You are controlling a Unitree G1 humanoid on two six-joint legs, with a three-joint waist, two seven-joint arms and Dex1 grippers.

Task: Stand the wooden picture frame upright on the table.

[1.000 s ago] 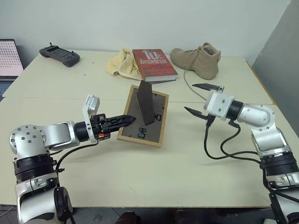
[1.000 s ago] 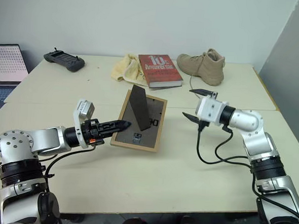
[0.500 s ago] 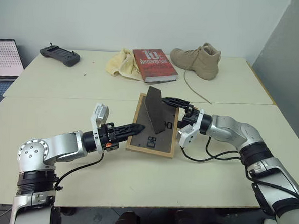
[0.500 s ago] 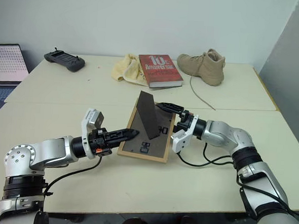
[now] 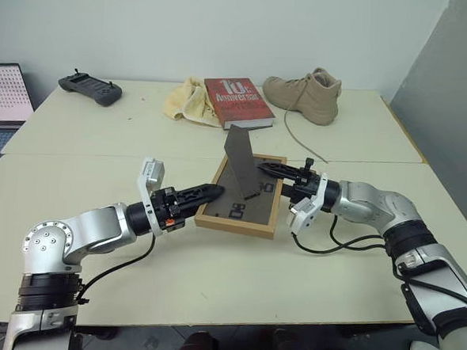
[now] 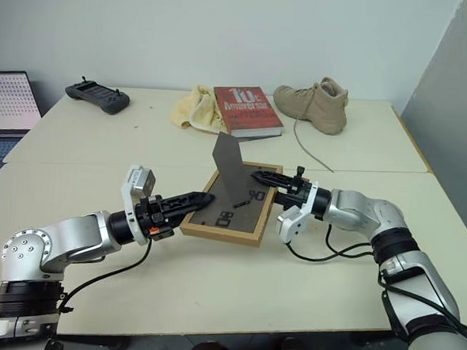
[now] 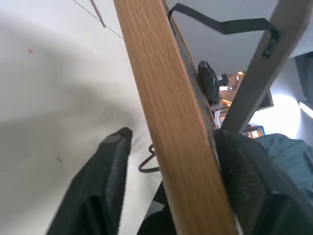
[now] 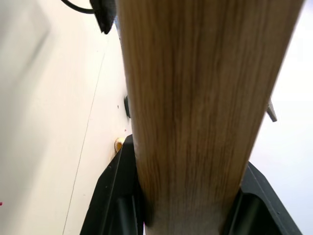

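Right gripper (image 6: 267,178) pinches the right rail of the wooden picture frame (image 6: 233,212), fingers tight against the wood. Left gripper (image 6: 200,197) straddles the left rail, jaws spread and apparently not clamped. The frame is held face down above mid-table (image 6: 211,285), stand flap raised. One-sided grip: lift higher now and it may pivot, slip and flop.

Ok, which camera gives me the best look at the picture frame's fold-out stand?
The left eye view: the stand rises whole from the picture frame held back-up above the table. The right eye view shows the same. The left wrist view catches one slanted edge of it; the right wrist view shows the frame's wooden edge.
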